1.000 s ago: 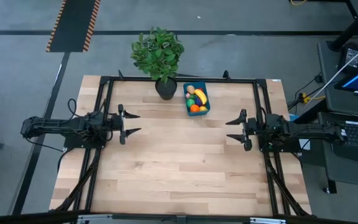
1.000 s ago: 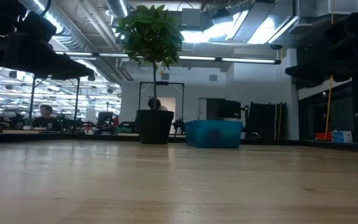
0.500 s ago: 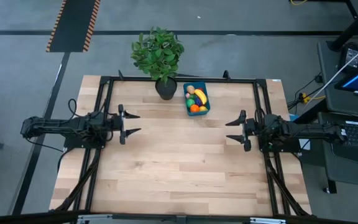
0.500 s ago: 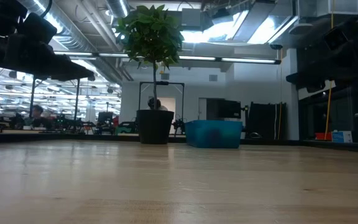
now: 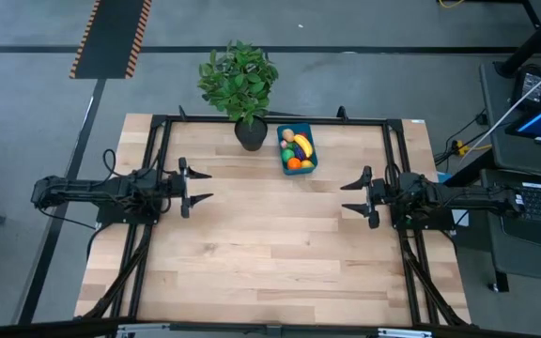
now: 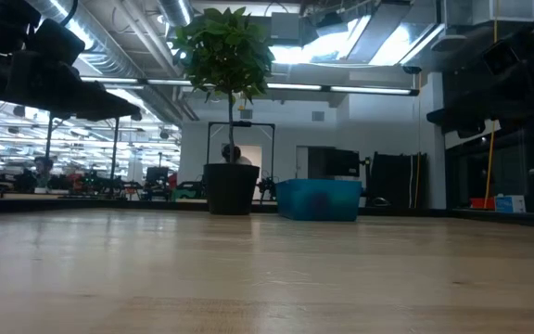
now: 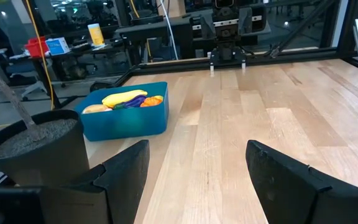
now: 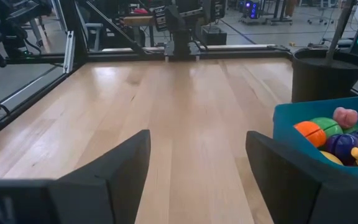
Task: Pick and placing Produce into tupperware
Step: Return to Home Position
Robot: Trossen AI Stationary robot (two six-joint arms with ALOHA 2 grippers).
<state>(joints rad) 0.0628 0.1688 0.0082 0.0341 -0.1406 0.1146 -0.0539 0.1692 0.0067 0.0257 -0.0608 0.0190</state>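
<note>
**Q:** What is shown at the left of the table (image 5: 270, 263), as seen from above?

**A:** The left gripper (image 5: 200, 186) is held above the left side of the wooden top and is pointed toward the middle. Its fingers (image 5: 195, 175) are spread apart, and nothing is held between them.

**Q:** What is found along the far edge?

**A:** A potted plant (image 5: 239, 80) is set near the middle of that edge. Just beside its dark pot (image 5: 250, 134), on the right, the open-topped blue tupperware (image 5: 316, 156) is placed. The produce (image 5: 298, 152) is gathered inside it: a yellow banana (image 5: 301, 144), an orange (image 5: 294, 163) and a tan piece (image 5: 288, 134) are made out. In the right wrist view a purple piece (image 8: 339, 144) and a pink piece (image 8: 345, 116) are also seen in it.

**Q:** And at the right?

**A:** The right gripper (image 5: 348, 197) is held above the right side, turned toward the left one and well apart from the tupperware. Its fingers (image 5: 353, 185) are likewise parted, with nothing gripped
</note>
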